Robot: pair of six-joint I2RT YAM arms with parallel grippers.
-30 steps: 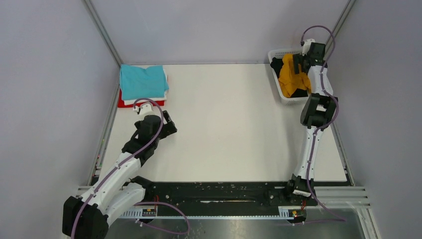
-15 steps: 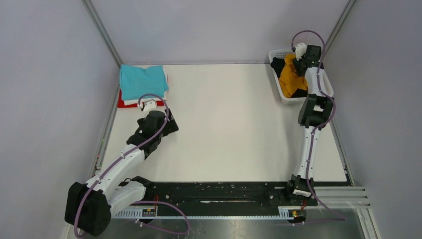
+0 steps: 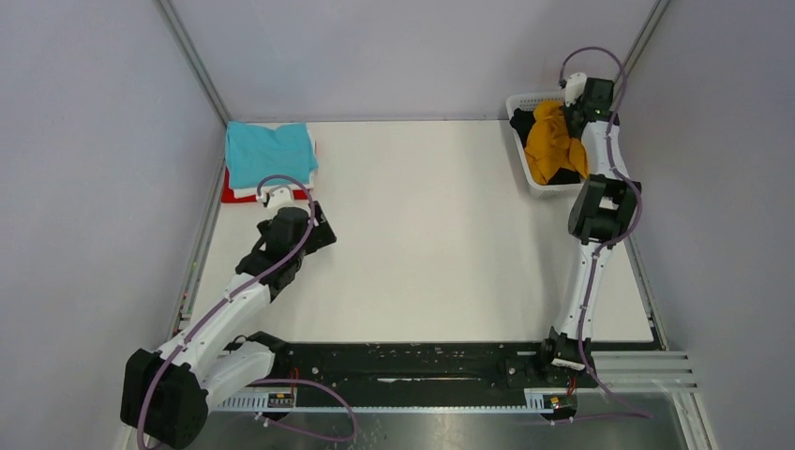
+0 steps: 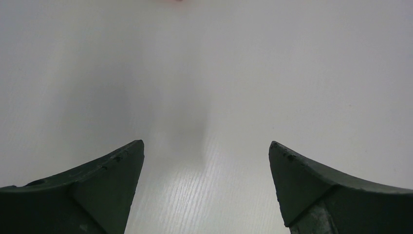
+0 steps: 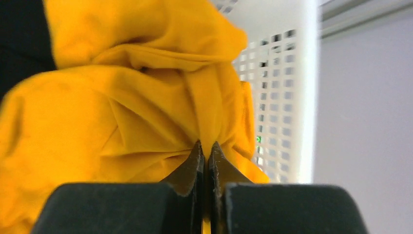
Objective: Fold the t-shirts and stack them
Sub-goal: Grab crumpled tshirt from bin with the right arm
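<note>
Our right end effector (image 5: 205,146) is squeezed tight on a thin fold of the big mustard-orange cloth t-shirt (image 5: 122,107). That shirt sits bunched up in the white plastic lattice basket (image 5: 277,73), at the far right corner of the white tabletop (image 3: 431,234). A black cloth t-shirt (image 3: 521,122) lies in the basket too, touching the orange one.

We think the pinch is small, so the cloth may slip out when we lift. The orange shirt might also pull the black one up with it. It could catch on the basket's holes and tip the basket. We cannot tell which part of the shirt we hold, so it may land in a heap that is hard to spread flat.

Our left end effector (image 4: 206,142) is wide open and holds nothing. It hangs low over bare tabletop, near the folded pile with the teal cloth t-shirt (image 3: 269,153) on top and the red cloth t-shirt (image 3: 234,195) at the bottom. A careless swing there could knock the pile crooked.
</note>
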